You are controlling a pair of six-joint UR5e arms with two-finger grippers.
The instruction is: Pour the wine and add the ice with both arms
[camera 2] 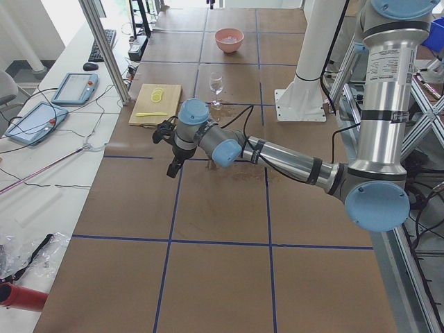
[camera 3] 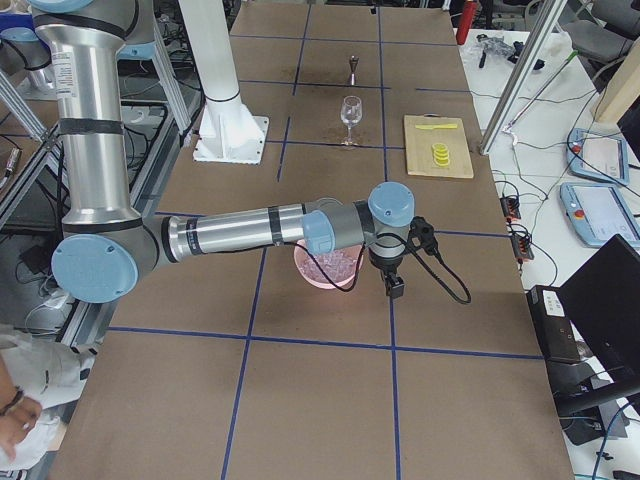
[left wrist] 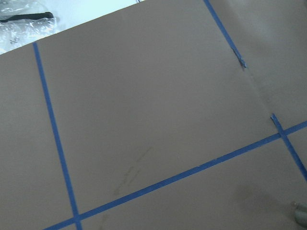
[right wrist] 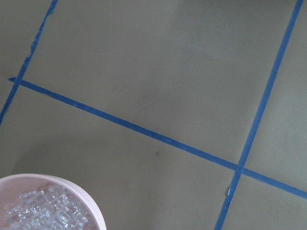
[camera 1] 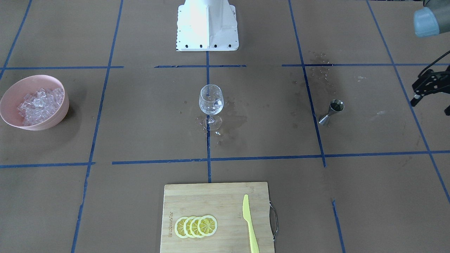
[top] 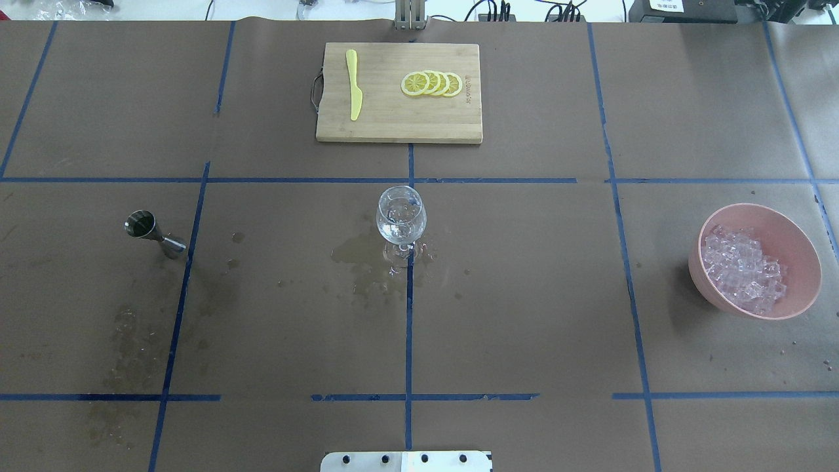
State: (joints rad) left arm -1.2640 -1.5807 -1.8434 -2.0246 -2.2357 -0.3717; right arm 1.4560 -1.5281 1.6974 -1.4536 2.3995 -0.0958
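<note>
The wine glass (camera 1: 211,102) (top: 400,213) stands upright at the table's middle with clear ice cubes in its bowl. I cannot make out any wine in it. More ice (top: 744,269) (right wrist: 43,211) fills a pink bowl (top: 806,255) (camera 1: 21,82). My left gripper (camera 2: 172,168) hovers over bare table near the jigger (camera 1: 332,111) (top: 152,231). Only its black edge (camera 1: 430,88) shows in the front view, but it is open. My right gripper (camera 3: 395,285) hangs just beside the bowl, holding nothing that I can see. It is open too.
Wet patches (top: 357,252) spread around the glass's foot, and more stains (top: 124,341) lie on the robot's left. A wooden cutting board (top: 393,124) at the far side carries lemon slices (top: 432,83) and a yellow knife (top: 354,85). The white pedestal (camera 1: 206,24) stands at the robot's edge.
</note>
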